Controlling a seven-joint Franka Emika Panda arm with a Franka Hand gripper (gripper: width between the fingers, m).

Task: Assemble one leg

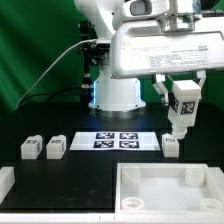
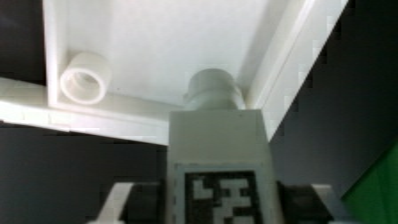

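Observation:
My gripper is shut on a leg, a stubby white block with a black-and-white tag, and holds it upright in the air at the exterior view's right. In the wrist view the held leg fills the middle between my two fingers, its round peg pointing toward the large white panel. A round corner socket of the panel lies a little to one side of the peg. Three more legs lie on the table: two at the left and one below the held leg.
The marker board lies in the middle of the black table. The large white panel with raised sides fills the front right. A white part lies at the front left edge. The arm's base stands behind.

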